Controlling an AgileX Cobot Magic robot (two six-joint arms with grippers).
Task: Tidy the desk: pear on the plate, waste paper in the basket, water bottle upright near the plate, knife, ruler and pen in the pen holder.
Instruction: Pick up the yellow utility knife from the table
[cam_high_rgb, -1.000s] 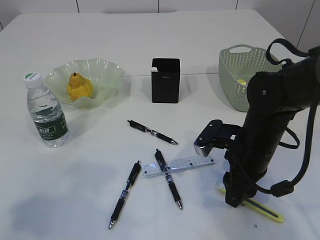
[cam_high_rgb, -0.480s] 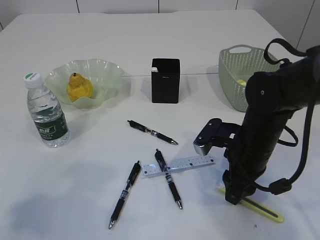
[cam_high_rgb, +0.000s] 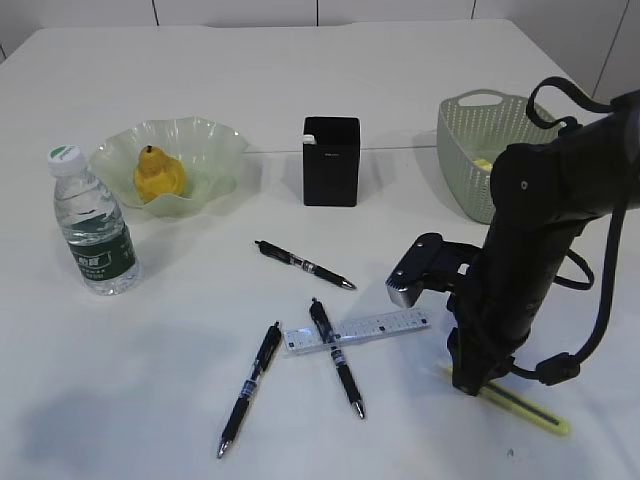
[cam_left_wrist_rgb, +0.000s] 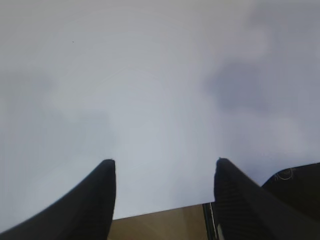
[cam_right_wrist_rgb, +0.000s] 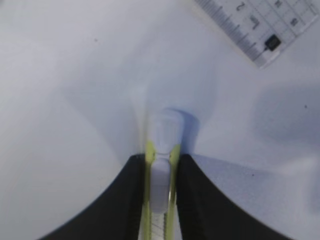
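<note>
1. Right gripper (cam_right_wrist_rgb: 160, 165) clamped on the yellow utility knife (cam_right_wrist_rgb: 159, 200), jaws pressed against both sides of its handle, pale tip end poking out ahead of the fingertips over the white table (cam_high_rgb: 300, 60).
2. In the exterior view, right gripper (cam_high_rgb: 467, 382) pointing down at the near right of the table, knife (cam_high_rgb: 520, 405) trailing out toward the right edge, its far end low near the surface.
3. Left gripper (cam_left_wrist_rgb: 164, 175) spread wide, holding nothing, only bare table between its fingers (cam_left_wrist_rgb: 100, 200).
4. Clear ruler (cam_high_rgb: 355, 331) just left of the right arm, lying flat, one black pen (cam_high_rgb: 335, 357) crossing over it.
5. Second pen (cam_high_rgb: 250, 388) to the left of the ruler, third pen (cam_high_rgb: 304, 265) farther back, both flat on the table.
6. Black pen holder (cam_high_rgb: 331, 160) upright at centre back.
7. Yellow pear (cam_high_rgb: 158, 175) sitting in the green scalloped plate (cam_high_rgb: 215, 145) at back left.
8. Water bottle (cam_high_rgb: 92, 222) upright, just beside the plate on its near left.
9. Green basket (cam_high_rgb: 475, 150) at back right, something yellow partly visible inside.
</note>
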